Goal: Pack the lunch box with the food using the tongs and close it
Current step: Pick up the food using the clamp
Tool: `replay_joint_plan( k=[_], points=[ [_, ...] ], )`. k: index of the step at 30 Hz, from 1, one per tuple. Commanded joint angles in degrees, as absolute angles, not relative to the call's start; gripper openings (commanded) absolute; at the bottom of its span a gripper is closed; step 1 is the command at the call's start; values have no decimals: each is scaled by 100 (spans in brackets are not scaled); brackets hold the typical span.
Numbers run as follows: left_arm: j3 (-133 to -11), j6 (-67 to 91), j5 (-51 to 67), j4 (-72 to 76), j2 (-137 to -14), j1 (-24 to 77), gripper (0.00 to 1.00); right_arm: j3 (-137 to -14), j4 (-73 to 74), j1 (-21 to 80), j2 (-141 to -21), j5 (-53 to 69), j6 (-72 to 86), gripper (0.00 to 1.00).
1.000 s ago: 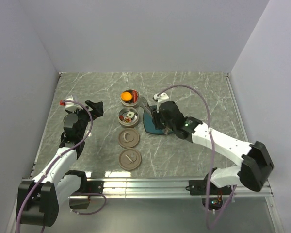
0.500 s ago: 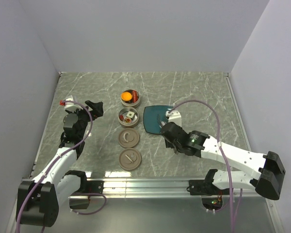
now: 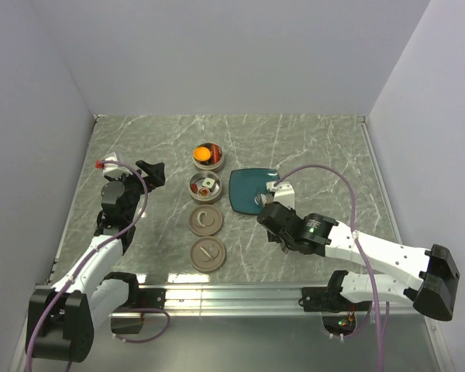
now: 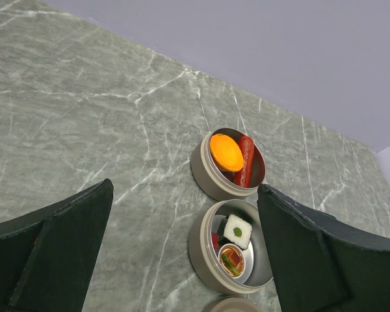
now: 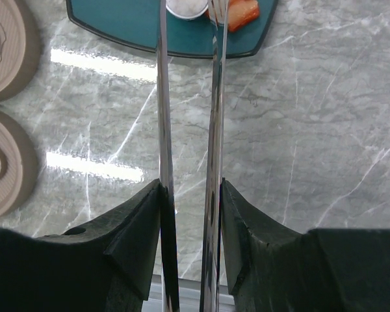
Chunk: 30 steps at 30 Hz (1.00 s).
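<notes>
- Two long arms of the tongs (image 5: 166, 117) pinched at their rear by the right tool (image 5: 190, 195), running straight ahead with a narrow gap between them.
- At the tips, on the teal plate (image 5: 117, 26): white piece (image 5: 185, 6) between the arms, red-orange sausage piece (image 5: 237, 12) just outside the right arm. Cannot tell whether either is gripped.
- Left of the plate, well apart from the tips: open lunch box tins (image 3: 192, 186). Probably a leftward carry next.
- Left tool (image 4: 185, 192) spread wide, empty, left of those tins.
- Shown from the left wrist and the top: orange ball (image 4: 226, 151) and white cube (image 4: 237, 229) inside. Shown only from the right wrist: tips against food.
</notes>
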<state>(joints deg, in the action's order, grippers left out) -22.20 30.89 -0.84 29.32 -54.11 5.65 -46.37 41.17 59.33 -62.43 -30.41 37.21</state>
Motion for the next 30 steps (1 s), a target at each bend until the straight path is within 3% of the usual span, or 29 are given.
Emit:
replay_joint_plan(
  k=[1,30],
  points=[
    [-2355,3094,18,3138,-5388,536,99,-4606,3938,5994,-6275,-3059,3806,46],
    [-2329,3103,18,3103,-5317,536,99,-4983,4166,6240,-7100,-3103,3815,47]
  ],
)
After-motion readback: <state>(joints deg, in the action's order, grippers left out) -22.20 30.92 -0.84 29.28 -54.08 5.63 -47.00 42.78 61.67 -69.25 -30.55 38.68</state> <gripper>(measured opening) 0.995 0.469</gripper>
